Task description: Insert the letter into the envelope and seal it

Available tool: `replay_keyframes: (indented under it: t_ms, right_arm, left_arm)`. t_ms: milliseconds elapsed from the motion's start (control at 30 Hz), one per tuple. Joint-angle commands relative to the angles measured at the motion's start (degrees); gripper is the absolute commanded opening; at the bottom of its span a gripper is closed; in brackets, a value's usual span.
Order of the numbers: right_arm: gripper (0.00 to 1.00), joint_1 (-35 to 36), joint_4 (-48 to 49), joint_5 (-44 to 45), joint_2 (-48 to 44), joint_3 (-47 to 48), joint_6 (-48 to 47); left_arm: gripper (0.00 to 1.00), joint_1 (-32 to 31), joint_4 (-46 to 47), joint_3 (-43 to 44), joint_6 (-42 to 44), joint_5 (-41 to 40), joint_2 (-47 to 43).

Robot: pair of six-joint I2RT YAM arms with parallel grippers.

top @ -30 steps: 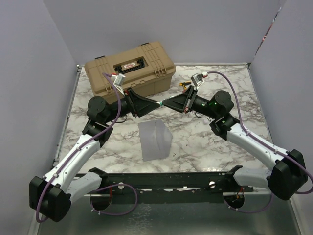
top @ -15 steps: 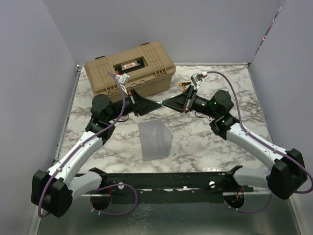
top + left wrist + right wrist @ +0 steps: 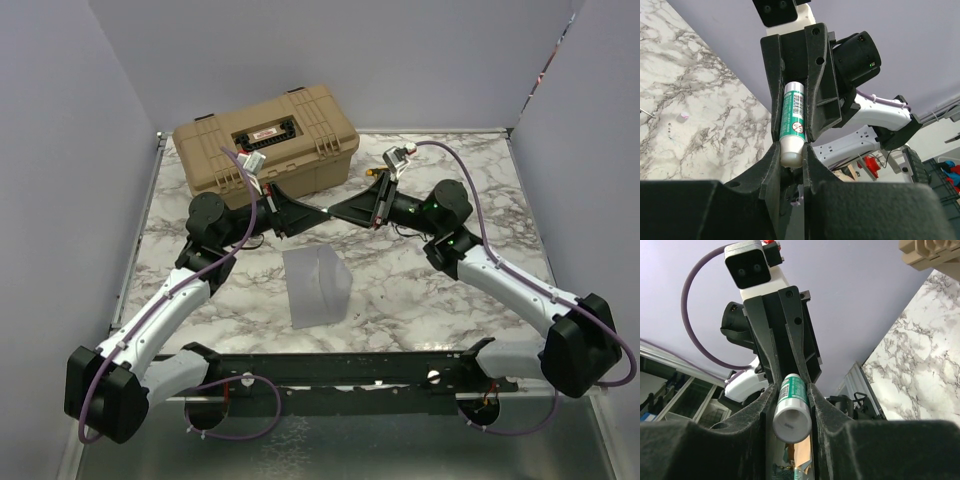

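The grey-lilac envelope [image 3: 318,287] lies flat on the marble table in front of the arms, with no gripper touching it. The tan letter does not show on its own in any view. My left gripper [image 3: 298,209] and right gripper [image 3: 347,208] meet tip to tip above the table, the left shut on a green-and-white glue stick [image 3: 327,209], the right opening around it. In the left wrist view my jaws [image 3: 791,150] clamp its white end [image 3: 792,147], with the right gripper [image 3: 796,95] on the far end. In the right wrist view my jaws [image 3: 791,392] are opening around the stick [image 3: 792,405].
A tan hard case [image 3: 268,140] stands shut at the back left, just behind the grippers. A small yellow-and-black item [image 3: 376,172] lies behind the right wrist. Walls enclose the table on the left, back and right.
The left arm shifted slightly down, and the right wrist rose and moved a little left. The glue stick stays held by the left gripper. The envelope has not moved.
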Motion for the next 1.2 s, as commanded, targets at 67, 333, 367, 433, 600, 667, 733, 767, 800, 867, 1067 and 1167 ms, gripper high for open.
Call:
replay_keyframes:
  t_ms: [67, 333, 367, 433, 600, 667, 733, 767, 800, 867, 1067, 1167]
  right_arm:
    - [0.32, 0.76, 2.35, -2.98, 0.84, 1.74, -0.38]
    - [0.02, 0.85, 1.24, -2.46, 0.44, 1.44, -1.18]
    - [0.01, 0.85, -0.77, -1.83, -0.03, 1.55, -2.44]
    - [0.0, 0.85, -7.71, 0.89, -1.6, 2.28, -6.95]
    - [0.0, 0.85, -33.45, 19.8, -5.09, 8.57, -26.27]
    - [0.0, 0.85, -39.73, 27.21, -4.85, 9.46, -30.69]
    - [0.01, 0.85, -41.54, 32.59, -4.06, 8.55, -32.6]
    - [0.01, 1.23, -41.75, 35.0, -3.48, 7.82, -33.26]
    - [0.01, 1.98, -41.81, 37.73, -2.83, 7.19, -33.85]
    - [0.01, 4.7, -42.74, 44.58, -0.98, 6.36, -34.81]
    - [0.0, 16.19, -44.09, 58.75, 5.41, 5.93, -34.65]
    - [0.0, 20.17, -44.23, 62.73, 9.2, 5.95, -33.68]
  left_arm:
    - [0.0, -0.49, 1.37, -1.19, 0.41, 0.97, 0.48]
    - [0.22, -0.52, 0.87, -1.2, 0.72, 0.8, 0.2]
    - [0.33, -0.5, 0.01, -1.2, 1.09, 0.65, -0.05]
    - [0.57, -0.5, -3.4, -0.84, 3.01, -0.1, -0.69]
    - [0.93, -0.41, -20.99, 0.48, 13.74, -6.65, -4.99]
    - [0.96, -0.41, -25.16, 0.1, 15.67, -9.14, -6.67]
    - [0.95, -0.34, -28.39, -0.63, 16.55, -11.71, -7.45]
    - [0.92, -0.32, -30.56, -1.05, 17.06, -12.73, -7.58]
    - [0.86, -0.34, -32.72, -1.43, 17.6, -14.37, -7.6]
    - [0.73, -0.37, -35.91, -2.47, 18.48, -17.76, -7.52]
    - [0.51, -0.36, -37.49, -8.53, 15.56, -28.59, -4.62]
    - [0.35, -0.39, -37.48, -10.5, 13.75, -34.74, -1.38]
